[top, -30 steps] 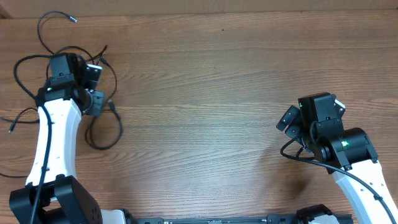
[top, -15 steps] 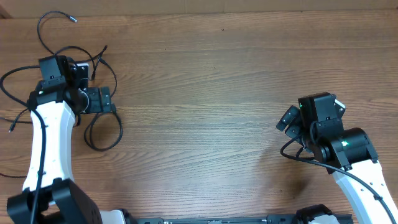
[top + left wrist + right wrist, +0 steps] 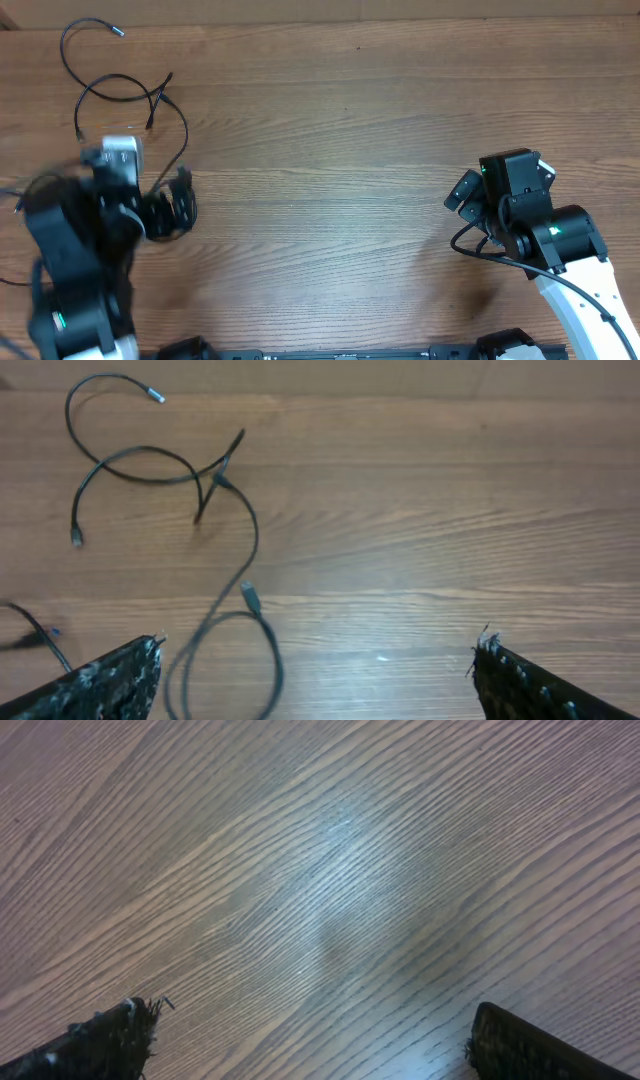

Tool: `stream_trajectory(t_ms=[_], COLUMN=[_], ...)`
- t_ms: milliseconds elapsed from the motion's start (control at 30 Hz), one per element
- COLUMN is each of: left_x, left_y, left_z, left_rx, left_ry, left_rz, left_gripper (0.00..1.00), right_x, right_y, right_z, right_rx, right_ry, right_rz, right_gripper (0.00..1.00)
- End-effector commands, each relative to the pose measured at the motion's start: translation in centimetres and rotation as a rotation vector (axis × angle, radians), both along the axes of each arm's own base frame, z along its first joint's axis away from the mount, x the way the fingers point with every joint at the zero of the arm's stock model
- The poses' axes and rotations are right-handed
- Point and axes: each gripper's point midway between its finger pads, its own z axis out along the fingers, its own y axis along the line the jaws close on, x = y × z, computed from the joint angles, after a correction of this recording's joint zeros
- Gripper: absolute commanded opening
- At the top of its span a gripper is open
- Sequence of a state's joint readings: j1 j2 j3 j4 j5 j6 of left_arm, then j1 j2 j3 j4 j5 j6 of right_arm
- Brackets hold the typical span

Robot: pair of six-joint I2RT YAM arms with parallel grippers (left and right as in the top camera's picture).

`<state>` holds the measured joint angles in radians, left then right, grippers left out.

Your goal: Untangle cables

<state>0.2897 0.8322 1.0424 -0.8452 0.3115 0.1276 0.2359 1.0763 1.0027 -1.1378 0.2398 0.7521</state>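
Spanning every view, brown wood-grain table (image 3: pixel 330 150), black cables (image 3: pixel 251 598) far left

The right arm (image 3: pixel 560 240) has a white lower link and boxy black joint housings, with a small green light (image 3: pixel 553 232) and a thin black lead (image 3: pixel 468 243) looping beside them. The left arm (image 3: pixel 75 250) is blurred, mostly black. The left claw (image 3: pixel 315 685) has rough-edged black fingers (image 3: pixel 100 680).

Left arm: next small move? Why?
Probably ease the left gripper back toward its base, away from the cables. Its jaws stand open and empty with the tangle just ahead. The right gripper is open over the table, with no cable in its view.
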Motion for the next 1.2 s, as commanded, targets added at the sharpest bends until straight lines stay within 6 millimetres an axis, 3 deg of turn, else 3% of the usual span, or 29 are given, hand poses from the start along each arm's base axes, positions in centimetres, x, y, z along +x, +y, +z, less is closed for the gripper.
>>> stream_trajectory(t_ms=[0,267,567,667,833,1000,1167], left_x=[-2.9,-8.5,-11.7,-12.1,-11.7,-10.9,-9.9], left_y=[-1.1,-3.1,-4.1,-3.7,-5.5,-6.9,-7.3], left_z=[-0.5,-0.1,-4.5,-5.0,-4.4,-3.8,-4.7], left_rx=[-0.075,-0.174,-0.249,-0.227,-0.235,-0.219,-0.209], left_ry=[-0.075,-0.151,0.061,0.082,0.038,-0.104,-0.237], left_rz=[0.041,0.091,0.129,0.15,0.023,-0.096,-0.136], left_gripper=[1.0,1.0,1.0,0.99,1.0,1.0,1.0], right_x=[0.3,0.3,0.3,0.3,0.3,0.3,0.3], right_y=[-0.1,-0.1,-0.1,-0.1,-0.1,-0.1,-0.1], right_z=[0.5,0.5,0.5,0.5,0.5,0.5,0.5], right_rx=[0.003,0.003,0.003,0.003,0.003,0.003,0.003], right_ry=[-0.018,-0.018,-0.018,-0.018,-0.018,-0.018,-0.018], right_rz=[-0.009,-0.009,-0.009,-0.009,-0.009,-0.009,-0.009], right_gripper=[1.0,1.0,1.0,1.0,1.0,1.0,1.0])
